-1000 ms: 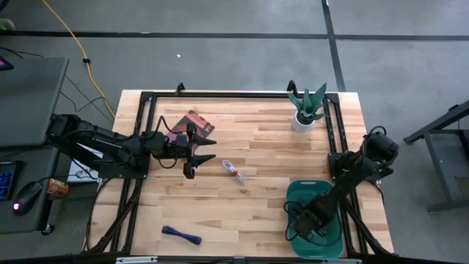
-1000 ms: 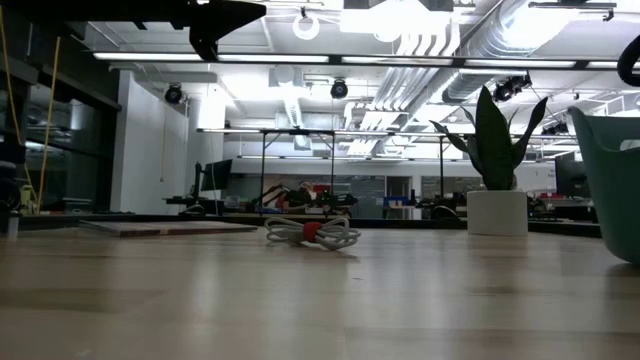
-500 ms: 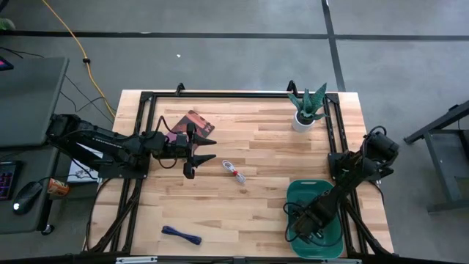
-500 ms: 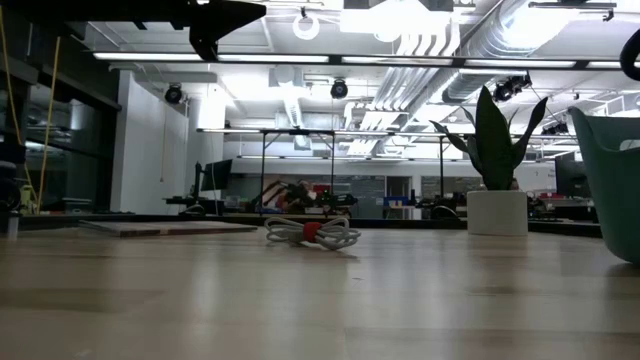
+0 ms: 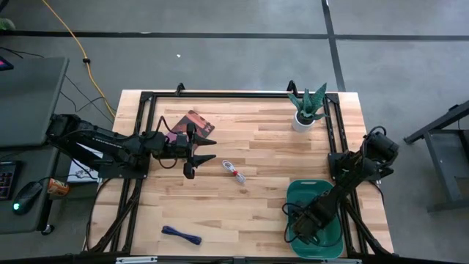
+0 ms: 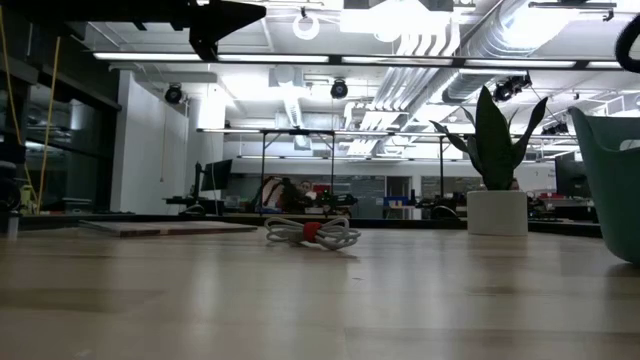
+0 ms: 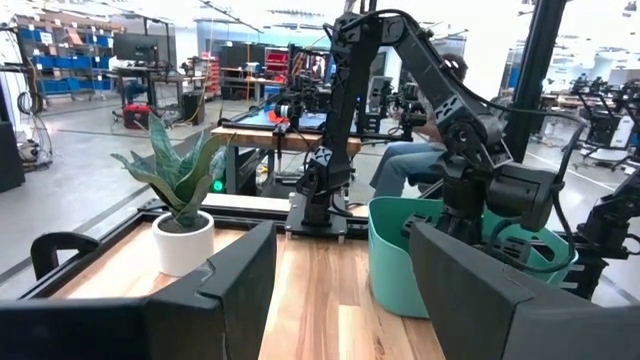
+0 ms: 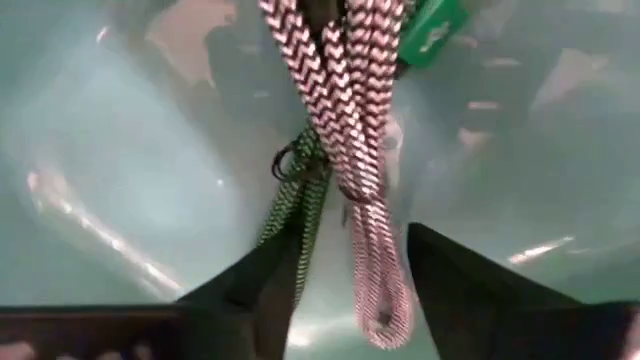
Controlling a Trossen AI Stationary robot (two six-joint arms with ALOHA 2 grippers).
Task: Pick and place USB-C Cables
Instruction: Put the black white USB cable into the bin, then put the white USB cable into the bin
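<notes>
A white cable bundle with a red tie (image 5: pixel 234 171) (image 6: pixel 310 233) lies mid-table. The dark blue bundle (image 5: pixel 181 235) lies by the near edge. My left gripper (image 5: pixel 210 149) (image 7: pixel 340 300) hangs open above the table, left of the white bundle, holding nothing. My right gripper (image 5: pixel 302 227) (image 8: pixel 350 290) is down inside the teal bin (image 5: pixel 293 192), its fingers apart. On the bin's floor lie a silver-grey braided bundle (image 8: pixel 345 90) and a green braided bundle (image 8: pixel 300 200). The silver-grey bundle's looped end (image 8: pixel 385 300) reaches between my right fingers. My right gripper stands with a finger on either side of the silver-grey bundle's looped end (image 8: pixel 380 270), coming from above into the bin. The bundle rests on the bin's floor. I cannot tell whether either finger touches it.
A brown-red booklet (image 5: pixel 192 121) lies at the far left of the table, just beyond my left gripper. A potted plant (image 5: pixel 306 110) (image 6: pixel 495 190) stands at the far right. The bin's wall (image 6: pixel 610 180) rises at the near right. Bare wood stretches between the white bundle and the bin.
</notes>
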